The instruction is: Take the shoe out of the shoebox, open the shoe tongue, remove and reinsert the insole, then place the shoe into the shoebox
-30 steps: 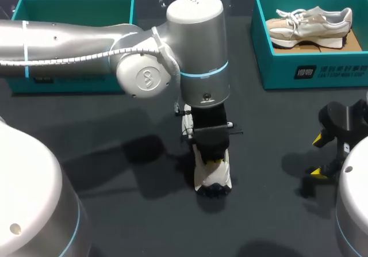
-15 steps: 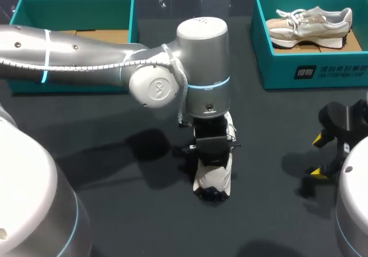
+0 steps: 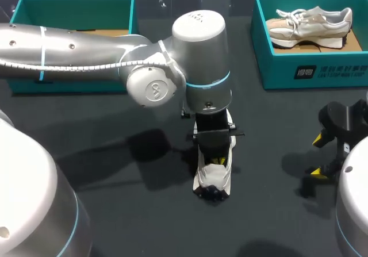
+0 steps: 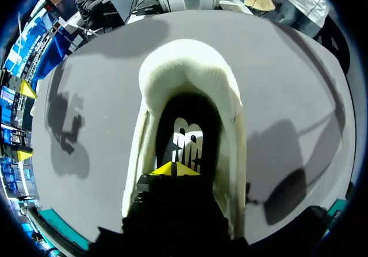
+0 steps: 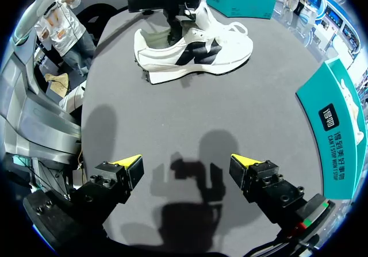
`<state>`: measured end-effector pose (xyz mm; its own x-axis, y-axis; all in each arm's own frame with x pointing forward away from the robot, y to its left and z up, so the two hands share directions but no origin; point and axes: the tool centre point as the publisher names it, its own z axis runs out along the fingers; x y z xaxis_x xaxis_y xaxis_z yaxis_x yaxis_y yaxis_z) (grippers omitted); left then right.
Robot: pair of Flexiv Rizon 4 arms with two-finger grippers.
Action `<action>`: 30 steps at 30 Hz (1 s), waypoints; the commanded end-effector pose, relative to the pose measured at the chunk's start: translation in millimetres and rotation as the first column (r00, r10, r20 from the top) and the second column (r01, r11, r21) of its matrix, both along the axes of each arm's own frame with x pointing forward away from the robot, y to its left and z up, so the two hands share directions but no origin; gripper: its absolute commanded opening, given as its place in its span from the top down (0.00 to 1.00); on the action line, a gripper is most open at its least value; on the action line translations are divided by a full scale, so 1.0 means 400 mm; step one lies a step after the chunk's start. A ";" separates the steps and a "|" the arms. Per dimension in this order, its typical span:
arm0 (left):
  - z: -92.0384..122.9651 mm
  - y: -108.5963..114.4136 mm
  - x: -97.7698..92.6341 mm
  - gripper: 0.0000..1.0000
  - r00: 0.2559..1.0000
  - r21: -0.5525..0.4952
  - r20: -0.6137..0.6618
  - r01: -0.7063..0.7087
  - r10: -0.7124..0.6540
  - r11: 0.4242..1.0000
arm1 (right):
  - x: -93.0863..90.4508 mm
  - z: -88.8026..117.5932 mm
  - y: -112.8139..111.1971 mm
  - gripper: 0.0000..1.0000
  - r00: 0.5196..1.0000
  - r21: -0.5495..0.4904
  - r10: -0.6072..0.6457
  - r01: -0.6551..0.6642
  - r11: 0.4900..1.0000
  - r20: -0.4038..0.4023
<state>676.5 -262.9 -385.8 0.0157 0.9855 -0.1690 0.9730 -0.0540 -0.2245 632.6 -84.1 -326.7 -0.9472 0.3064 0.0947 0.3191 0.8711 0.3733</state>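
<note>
Left end effector point(image 4: 174, 168) down inside shoe point(image 4: 190, 67)

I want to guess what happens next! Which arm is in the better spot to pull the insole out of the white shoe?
Probably left. The left claw is down inside the shoe, right above the insole. The right claw sits open, apart from it.

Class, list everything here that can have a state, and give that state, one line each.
white shoe: upright on its sole on the table, outside both boxes.
left tool: shut, tips down inside the white shoe's opening.
right tool: open, empty, above the table.
left shoebox: open; no shoe in the part that shows.
right shoebox: open, holding the beige shoe.
beige shoe: lying on its side.
</note>
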 end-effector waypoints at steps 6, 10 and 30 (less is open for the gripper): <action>0.060 0.016 -0.089 1.00 0.992 0.053 -0.042 0.122 -0.120 0.991 | -0.005 0.003 0.000 0.00 1.000 -0.001 -0.001 0.001 1.000 0.002; -0.001 0.008 -0.096 1.00 0.990 0.101 -0.065 0.133 -0.127 0.986 | -0.005 0.003 0.000 0.00 1.000 -0.001 -0.001 0.001 1.000 0.002; -0.102 0.036 0.021 1.00 0.990 0.092 0.086 0.102 -0.110 0.991 | -0.005 0.003 0.000 0.00 1.000 -0.001 -0.001 0.001 1.000 0.002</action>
<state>678.3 -254.9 -405.2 0.1354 0.9882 -0.0712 0.9720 -0.1464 -0.1840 632.6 -84.1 -326.6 -0.9472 0.3064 0.0947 0.3191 0.8711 0.3734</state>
